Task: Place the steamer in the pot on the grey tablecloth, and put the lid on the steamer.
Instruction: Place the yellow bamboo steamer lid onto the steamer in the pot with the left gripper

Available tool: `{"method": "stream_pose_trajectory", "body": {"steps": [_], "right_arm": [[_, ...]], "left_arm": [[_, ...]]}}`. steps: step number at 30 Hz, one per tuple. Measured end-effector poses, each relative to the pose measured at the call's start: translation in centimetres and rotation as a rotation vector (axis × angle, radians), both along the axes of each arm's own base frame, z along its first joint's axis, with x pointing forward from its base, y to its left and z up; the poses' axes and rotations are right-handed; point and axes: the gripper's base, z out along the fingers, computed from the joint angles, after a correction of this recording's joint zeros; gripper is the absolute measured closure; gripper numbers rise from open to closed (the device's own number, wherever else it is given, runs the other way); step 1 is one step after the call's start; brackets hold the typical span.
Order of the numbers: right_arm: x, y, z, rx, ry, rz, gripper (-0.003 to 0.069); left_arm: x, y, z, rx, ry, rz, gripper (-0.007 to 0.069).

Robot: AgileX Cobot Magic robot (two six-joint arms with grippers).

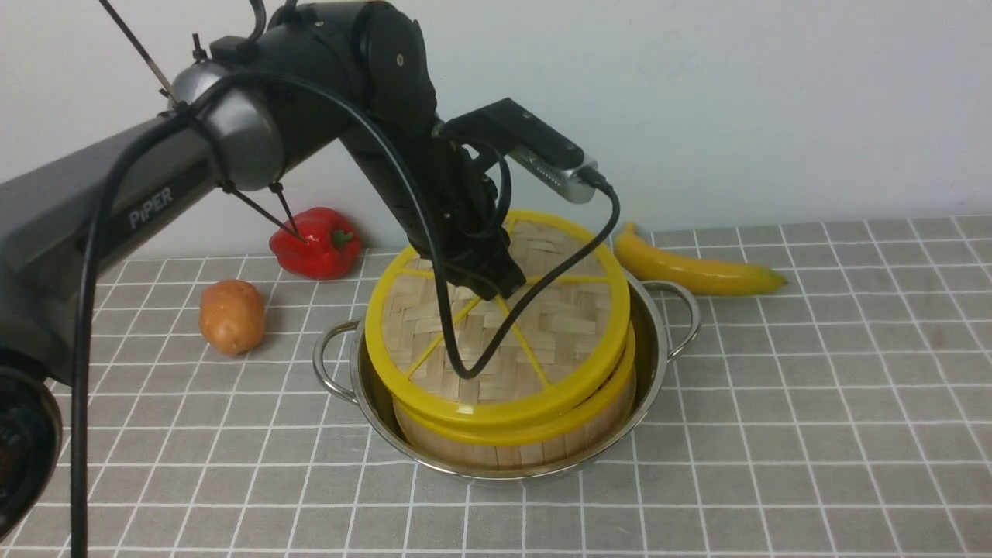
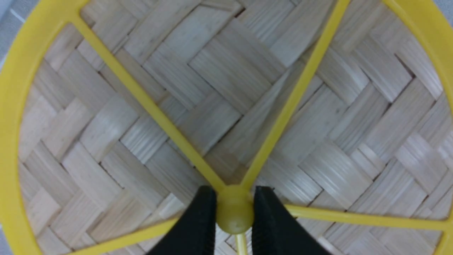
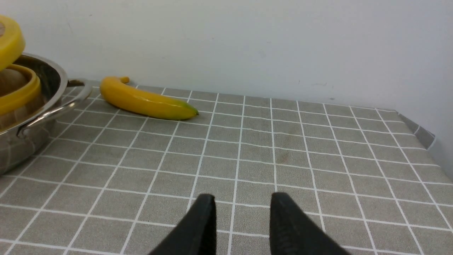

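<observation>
The shiny pot stands on the grey tablecloth with the bamboo steamer sitting inside it. The woven lid lies tilted over the steamer, its near edge down at the steamer's yellow rim and its far side raised. My left gripper is shut on the lid's centre knob; in the left wrist view the gripper pinches that knob and the lid fills the frame. My right gripper is open and holds nothing, well above the cloth to the right of the pot. The steamer's contents are hidden.
A yellow banana lies behind the pot to the right, near the wall. A red pepper and a potato sit to the pot's left. The cloth ends at the table's right edge.
</observation>
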Motion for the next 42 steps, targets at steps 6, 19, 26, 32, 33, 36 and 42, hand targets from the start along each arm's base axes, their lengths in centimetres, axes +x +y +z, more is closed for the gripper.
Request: {"method": "stream_pose_trajectory", "body": {"steps": [6, 19, 26, 32, 33, 36, 42], "right_arm": [[0.0, 0.0, 0.0, 0.000, 0.000, 0.000, 0.0417], [0.0, 0.0, 0.0, 0.000, 0.000, 0.000, 0.0417], [0.0, 0.0, 0.0, 0.000, 0.000, 0.000, 0.0417], [0.0, 0.0, 0.0, 0.000, 0.000, 0.000, 0.0417], [0.0, 0.0, 0.0, 0.000, 0.000, 0.000, 0.0417], [0.0, 0.0, 0.0, 0.000, 0.000, 0.000, 0.0417], [0.0, 0.0, 0.0, 0.000, 0.000, 0.000, 0.0417]], "left_arm": [[0.0, 0.0, 0.0, 0.000, 0.000, 0.000, 0.0502], [0.1, -0.1, -1.0, 0.017, 0.038, -0.003, 0.0502], [0.2, -0.1, -1.4, 0.020, 0.044, -0.003, 0.0502], [0.4, -0.2, -1.7, 0.018, 0.043, -0.001, 0.0502], [0.5, -0.2, -1.7, 0.017, 0.039, 0.000, 0.0502], [0.6, -0.3, -1.8, 0.011, 0.030, -0.003, 0.0502], [0.6, -0.3, -1.8, 0.011, 0.018, -0.024, 0.0502]]}}
